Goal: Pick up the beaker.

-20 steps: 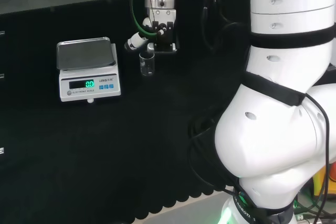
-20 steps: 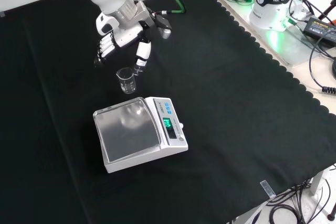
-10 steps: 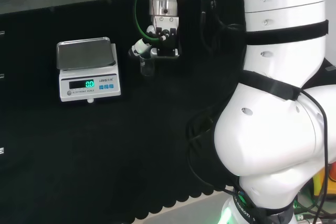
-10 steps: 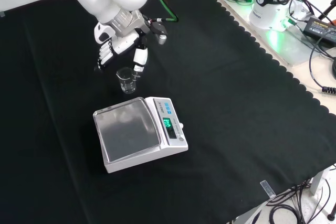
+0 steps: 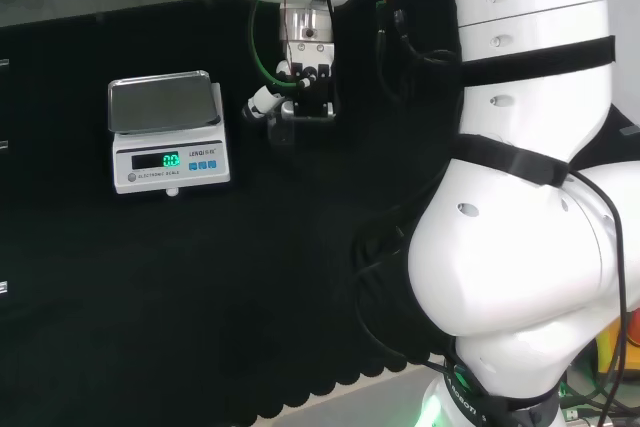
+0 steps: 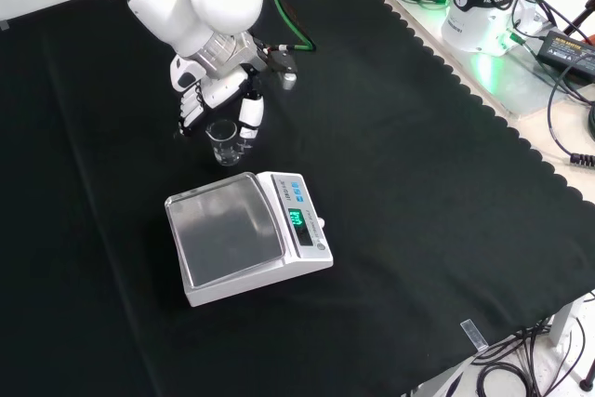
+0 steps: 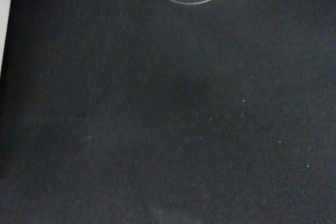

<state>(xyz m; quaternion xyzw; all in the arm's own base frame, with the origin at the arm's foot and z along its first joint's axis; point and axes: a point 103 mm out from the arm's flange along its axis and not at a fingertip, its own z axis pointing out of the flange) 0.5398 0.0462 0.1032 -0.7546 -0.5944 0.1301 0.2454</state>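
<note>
The approach is in hand: in the front view the beaker point(image 6: 221, 142) stands upright on the black cloth point(image 6: 418, 183) just beyond the scale point(image 6: 244, 235), bracketed by the hand point(image 6: 216, 99), fingers uncurled, nothing gripped. Next, I judge, the fingers must close round the glass before lifting.

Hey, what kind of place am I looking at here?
Most likely a robotics lab bench set up for lab-ware handling: a small clear beaker beside an electronic scale on black cloth, with the arm's hand at the beaker.
</note>
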